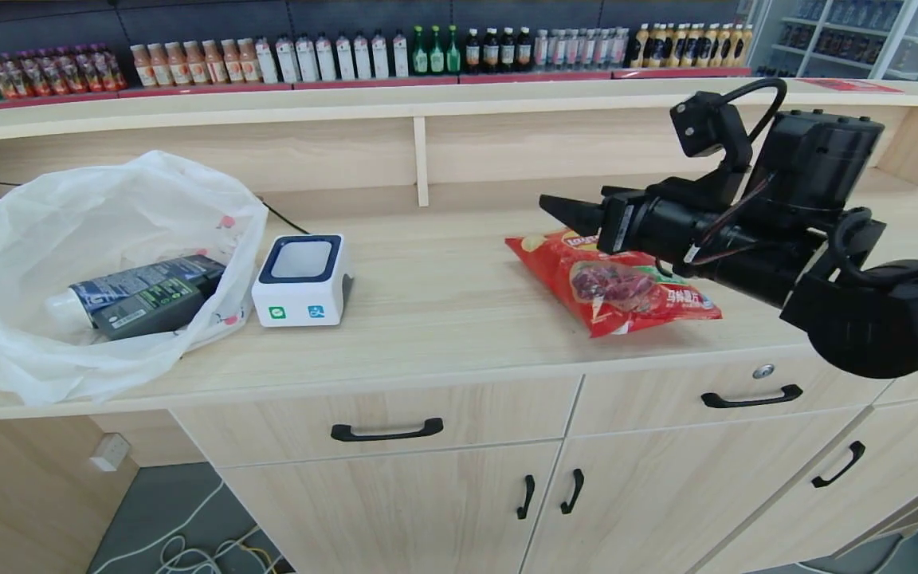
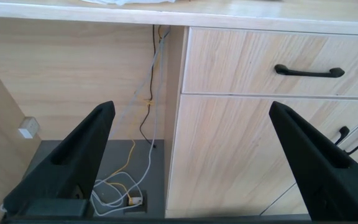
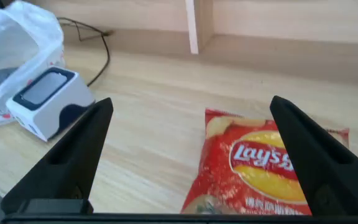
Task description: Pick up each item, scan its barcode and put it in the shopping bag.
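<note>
Although bottles (image 1: pixel 144 296) lie in the shopping bag (image 1: pixel 37 215), the crisp packet (image 1: pixel 626 291) awaits scanning on the desk (image 1: pixel 443 311); right gripper (image 3: pixel 191 104) and left gripper (image 2: pixel 191 107) gape empty.

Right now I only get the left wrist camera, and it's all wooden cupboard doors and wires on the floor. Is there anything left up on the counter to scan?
Observer: Yes, one red crinkly crisp bag lies flat on the light wooden counter.
Operator: Is an arm close to it?
Observer: The right gripper hangs right over it, fingers open and empty.
Operator: Where do I scan it?
Observer: A white box scanner with a dark blue top stands to the robot's left of it, next to the white plastic shopping bag holding two dark items.
</note>
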### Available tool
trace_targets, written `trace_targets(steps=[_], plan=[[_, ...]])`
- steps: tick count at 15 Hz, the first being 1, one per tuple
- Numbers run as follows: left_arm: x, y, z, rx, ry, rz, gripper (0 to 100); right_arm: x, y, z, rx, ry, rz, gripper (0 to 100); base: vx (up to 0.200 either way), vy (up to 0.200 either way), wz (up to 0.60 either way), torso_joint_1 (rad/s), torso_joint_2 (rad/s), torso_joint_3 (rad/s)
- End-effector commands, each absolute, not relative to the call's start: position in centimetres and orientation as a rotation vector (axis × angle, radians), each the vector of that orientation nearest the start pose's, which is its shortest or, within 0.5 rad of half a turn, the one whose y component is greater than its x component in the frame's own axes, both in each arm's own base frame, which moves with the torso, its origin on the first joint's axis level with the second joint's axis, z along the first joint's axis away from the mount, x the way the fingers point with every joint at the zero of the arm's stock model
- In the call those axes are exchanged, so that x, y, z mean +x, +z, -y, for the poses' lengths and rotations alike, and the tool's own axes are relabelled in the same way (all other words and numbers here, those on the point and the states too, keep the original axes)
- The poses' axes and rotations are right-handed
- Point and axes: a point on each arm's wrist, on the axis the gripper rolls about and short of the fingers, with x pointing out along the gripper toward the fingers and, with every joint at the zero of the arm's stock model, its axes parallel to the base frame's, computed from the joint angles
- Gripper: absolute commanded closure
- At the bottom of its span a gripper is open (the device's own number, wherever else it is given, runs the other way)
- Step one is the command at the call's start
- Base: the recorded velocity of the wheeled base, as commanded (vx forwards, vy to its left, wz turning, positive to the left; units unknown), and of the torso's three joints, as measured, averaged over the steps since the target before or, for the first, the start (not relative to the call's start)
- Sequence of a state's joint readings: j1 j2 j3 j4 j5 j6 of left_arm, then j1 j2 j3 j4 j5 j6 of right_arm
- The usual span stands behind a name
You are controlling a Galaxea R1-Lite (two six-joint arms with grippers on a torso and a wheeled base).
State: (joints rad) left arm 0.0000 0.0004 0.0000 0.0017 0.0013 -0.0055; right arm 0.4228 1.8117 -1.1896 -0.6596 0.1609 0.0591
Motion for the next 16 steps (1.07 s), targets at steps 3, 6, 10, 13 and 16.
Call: trace_targets(steps=[3, 6, 10, 13, 16], plan=[[-2.3, 7.5, 0.0, -0.006, 0.002, -0.002, 0, 31.3, 29.2, -14.5, 0.035, 0.547, -0.116, 0, 0.000, 0.000, 0.00, 0.000, 0.00, 0.000], [-2.3, 7.5, 0.0, -0.006, 0.002, -0.002, 0, 30.5, 30.7, -14.4, -0.034, 0.459, -0.372, 0, 0.000, 0.000, 0.00, 0.000, 0.00, 0.000], [-2.3, 7.5, 0.0, -0.006, 0.002, -0.002, 0, 31.9, 28.9, -14.4, -0.110, 0.283, -0.536, 0, 0.000, 0.000, 0.00, 0.000, 0.00, 0.000], [-2.3, 7.5, 0.0, -0.006, 0.002, -0.002, 0, 32.6, 28.2, -13.7, -0.119, 0.219, -0.558, 0, 0.000, 0.000, 0.00, 0.000, 0.00, 0.000], [-2.3, 7.5, 0.0, -0.006, 0.002, -0.002, 0, 32.9, 27.5, -13.9, -0.127, 0.221, -0.575, 0, 0.000, 0.000, 0.00, 0.000, 0.00, 0.000]])
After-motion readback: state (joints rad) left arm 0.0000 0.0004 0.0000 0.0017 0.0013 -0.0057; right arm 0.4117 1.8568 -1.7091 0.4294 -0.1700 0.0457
